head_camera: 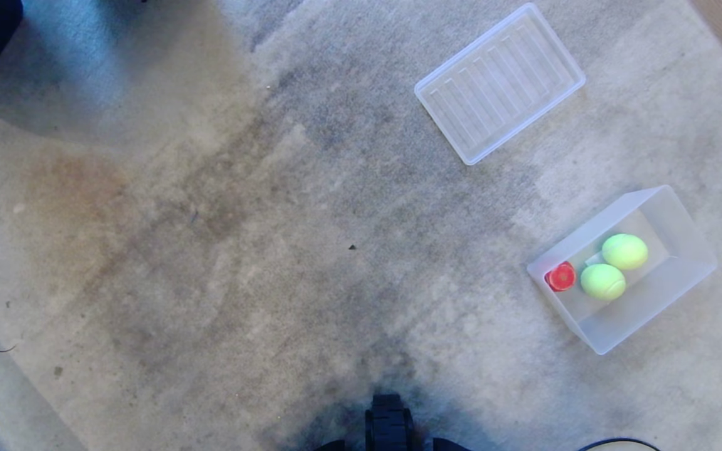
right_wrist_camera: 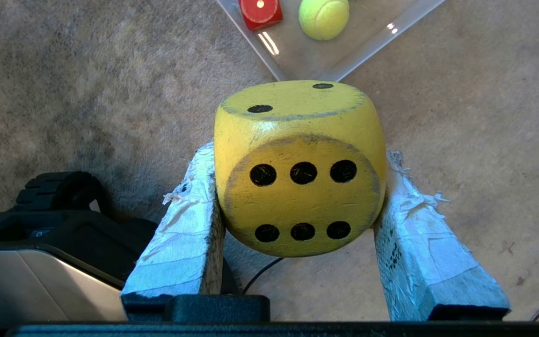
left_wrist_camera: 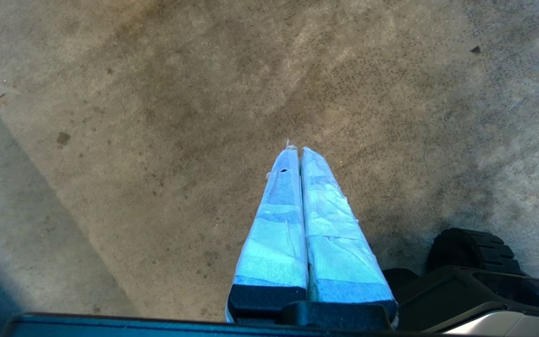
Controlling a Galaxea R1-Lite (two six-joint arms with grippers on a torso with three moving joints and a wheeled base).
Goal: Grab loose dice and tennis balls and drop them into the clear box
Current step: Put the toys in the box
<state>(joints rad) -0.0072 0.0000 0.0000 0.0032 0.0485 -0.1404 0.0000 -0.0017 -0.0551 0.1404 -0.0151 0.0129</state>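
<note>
Grey, stained carpet [head_camera: 223, 207] fills most of what I can see from the head camera, and neither arm reaches into that view.

My right end effector [right_wrist_camera: 300, 187] is clenched on the yellow die [right_wrist_camera: 300, 168], its two taped fingers [right_wrist_camera: 185, 224] pressed against opposite side faces, with the six-pip face turned toward the wrist camera. The die sits squarely between the pads and well clear of the carpet below it, so I judge the hold to be secure.

Just beyond the die, as the wrist camera looks out, is a corner of the clear box [right_wrist_camera: 344, 70]. That is the relation my next move turns on: the box lies ahead of the right end effector, not under it, so the die has to be carried forward over the near wall before I let go. Releasing from this spot would, I think, drop it on the carpet just short of the box.

Inside the box I can see the red die [head_camera: 561, 276] tucked into one corner and two tennis balls [head_camera: 613, 266] beside it, touching or nearly so. From the head camera the box stands to the robot's right, which makes the right arm the nearer one.

Farther out from the box lies a flat ribbed lid [head_camera: 500, 83], well apart from it.

My left end effector [left_wrist_camera: 299, 152] is closed on nothing, fingers together, hanging over bare carpet away from the box.
</note>
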